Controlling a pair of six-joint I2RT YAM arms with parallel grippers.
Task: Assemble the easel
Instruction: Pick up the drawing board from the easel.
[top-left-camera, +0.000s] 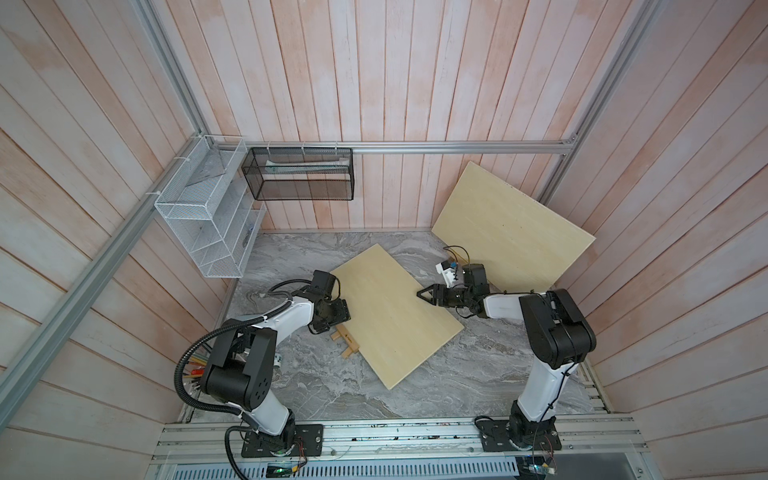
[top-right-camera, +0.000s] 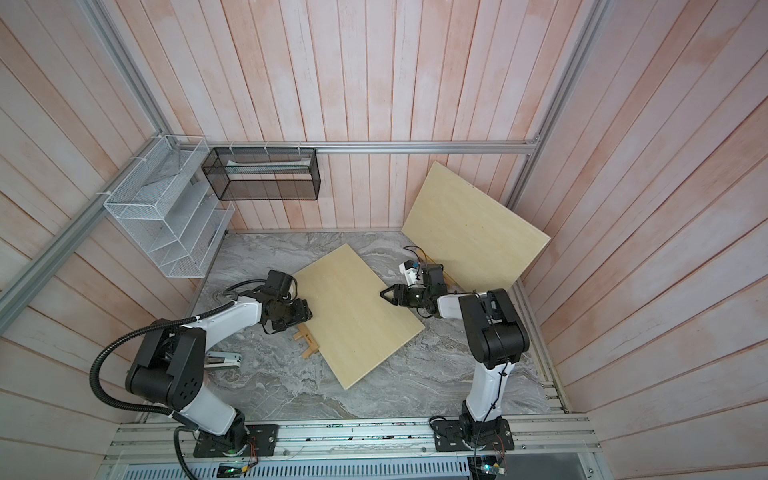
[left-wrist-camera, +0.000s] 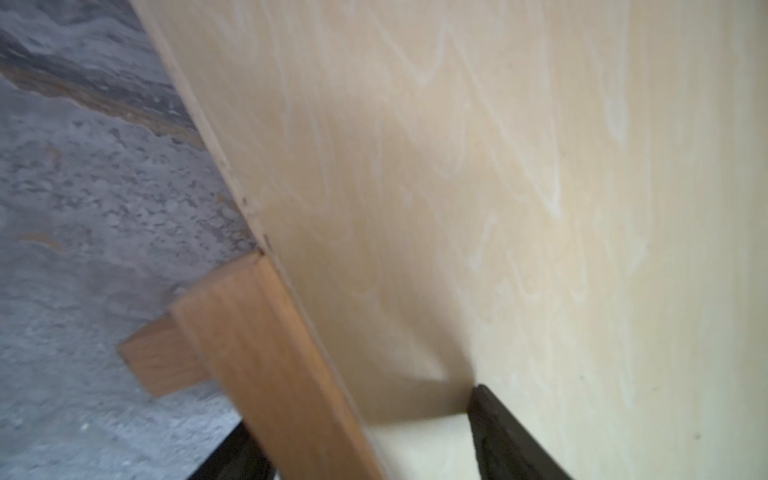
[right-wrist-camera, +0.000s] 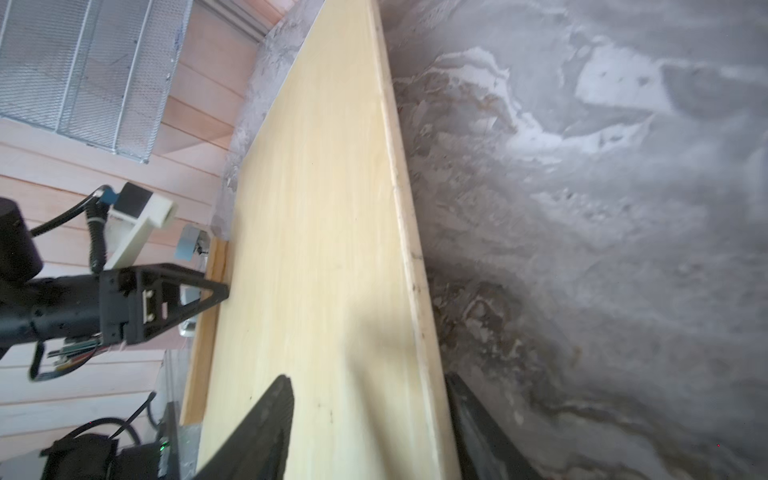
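wood board (top-left-camera: 395, 316) lies over the easel frame (top-left-camera: 347, 343), with left end effector (top-left-camera: 347, 318) and right end effector (top-left-camera: 421, 294) half open around its edges, and i cannot tell if they squeeze it.

Pinkish plank walls (top-left-camera: 374, 83), seemingly marble tabletop (top-left-camera: 316, 374)

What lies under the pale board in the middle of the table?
A darker wooden easel frame pokes out from beneath the pale board at one long edge. The rest of it is covered.
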